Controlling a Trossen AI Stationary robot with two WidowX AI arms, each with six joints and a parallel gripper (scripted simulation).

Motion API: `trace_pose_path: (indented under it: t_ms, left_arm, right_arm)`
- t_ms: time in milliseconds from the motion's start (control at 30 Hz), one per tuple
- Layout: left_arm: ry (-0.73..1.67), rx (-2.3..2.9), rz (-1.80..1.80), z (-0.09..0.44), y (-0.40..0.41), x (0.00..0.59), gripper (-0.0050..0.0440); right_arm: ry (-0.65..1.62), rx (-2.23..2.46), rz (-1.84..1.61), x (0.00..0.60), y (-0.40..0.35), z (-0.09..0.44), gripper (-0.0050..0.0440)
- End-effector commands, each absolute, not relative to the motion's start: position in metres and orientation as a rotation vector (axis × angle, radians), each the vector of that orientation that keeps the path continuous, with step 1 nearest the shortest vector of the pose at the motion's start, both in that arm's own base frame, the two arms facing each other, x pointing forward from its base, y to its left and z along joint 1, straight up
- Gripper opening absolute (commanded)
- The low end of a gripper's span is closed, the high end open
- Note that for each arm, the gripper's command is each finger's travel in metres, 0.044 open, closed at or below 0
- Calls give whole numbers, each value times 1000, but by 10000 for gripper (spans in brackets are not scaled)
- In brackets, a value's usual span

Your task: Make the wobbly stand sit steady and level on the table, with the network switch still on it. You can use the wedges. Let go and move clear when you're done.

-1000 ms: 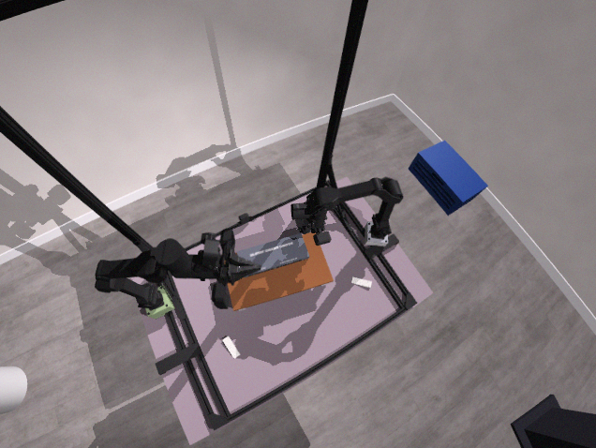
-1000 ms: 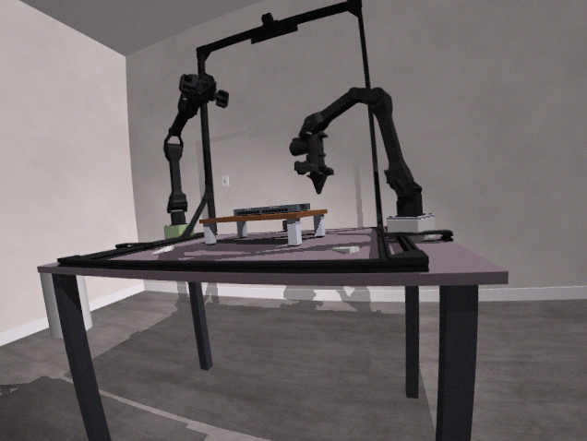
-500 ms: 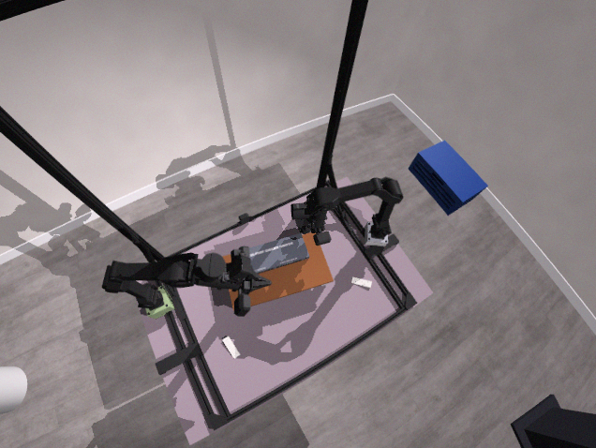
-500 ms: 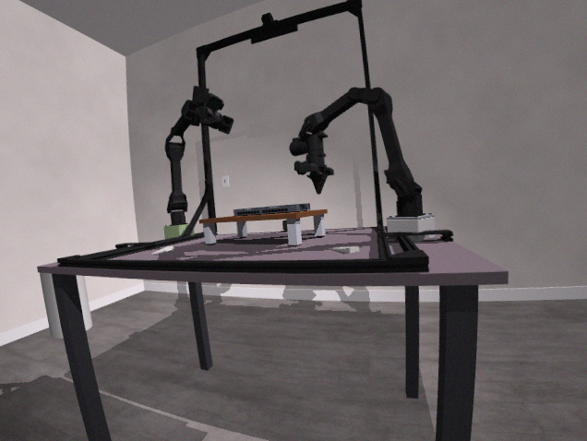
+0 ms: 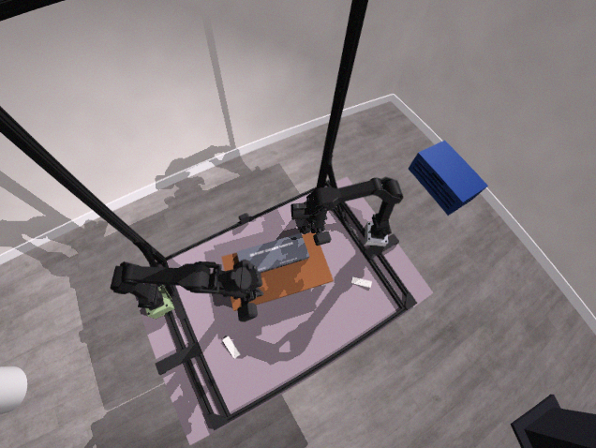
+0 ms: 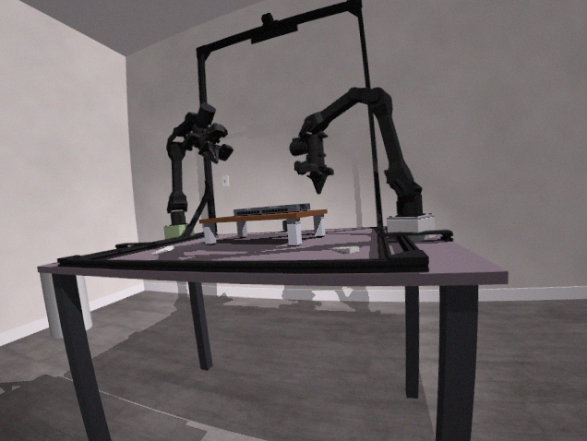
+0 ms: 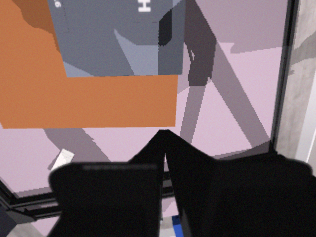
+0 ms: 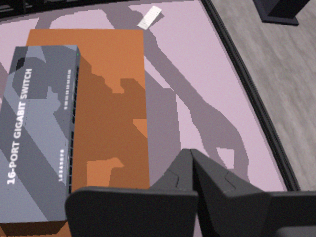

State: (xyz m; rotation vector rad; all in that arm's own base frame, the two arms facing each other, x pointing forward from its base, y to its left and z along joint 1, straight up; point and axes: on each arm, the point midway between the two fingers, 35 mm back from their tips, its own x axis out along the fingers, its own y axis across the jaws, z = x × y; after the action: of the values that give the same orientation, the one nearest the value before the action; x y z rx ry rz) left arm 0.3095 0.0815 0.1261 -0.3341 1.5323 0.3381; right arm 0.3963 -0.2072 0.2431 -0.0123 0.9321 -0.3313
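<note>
Leftmost, a white cylinder (image 5: 11, 389) (image 6: 54, 308) is cut off by the top view's edge and partly covered by a table leg in the exterior view. Next comes a white wedge (image 5: 230, 347) (image 6: 163, 249), lying on the table (image 5: 308, 351) (image 6: 470, 265) in front of the stand's left end. The right gripper (image 5: 245, 281) (image 6: 215, 160) (image 8: 188, 155) hangs above that end, its jaws together with nothing between them; from the top its arm hides the fingertips and part of the orange stand (image 5: 298, 284) (image 6: 248, 218) (image 7: 120, 99) (image 8: 110, 64). The network switch (image 5: 275, 252) (image 6: 272, 208) (image 7: 120, 29) (image 8: 35, 134) lies on the stand, below both grippers. Whether every foot meets the table is too small to tell. The left gripper (image 5: 314, 227) (image 6: 318, 191) (image 7: 164, 134) is above the right end, jaws also together and empty. Farther right lies another white wedge (image 5: 361, 282) (image 6: 345, 249) (image 7: 64, 158) (image 8: 150, 17), apart from the stand. A black frame (image 5: 315, 360) (image 6: 237, 265) borders the work area, between the wedges and the table's front edge. Beyond, a blue box (image 5: 450, 173) (image 7: 177, 226) stands off the table, mostly hidden in the left wrist view.
</note>
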Motion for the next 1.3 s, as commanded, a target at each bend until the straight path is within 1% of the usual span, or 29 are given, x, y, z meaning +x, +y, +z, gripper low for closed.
trace_pose_path:
  t_ms: [0,233,433,467,800,1267]
  left_arm:
    - [1532,-334,338,126,82,309,0]
    - [1532,-334,338,126,82,309,0]
    - [1532,-334,338,126,82,309,0]
    - [1532,-334,338,126,82,309,0]
    - [1532,-334,338,126,82,309,0]
    - [1532,-334,338,126,82,309,0]
  right_arm:
    - [1090,21,-293,380,-201,204,0]
    - [1448,108,-184,330,-177,135,0]
    - [1448,108,-184,330,-177,135,0]
    - [1405,99,-198,336,-180,145,0]
    - [1566,141,-141,310,-168,118,0]
    - [1566,141,-141,310,-168,118,0]
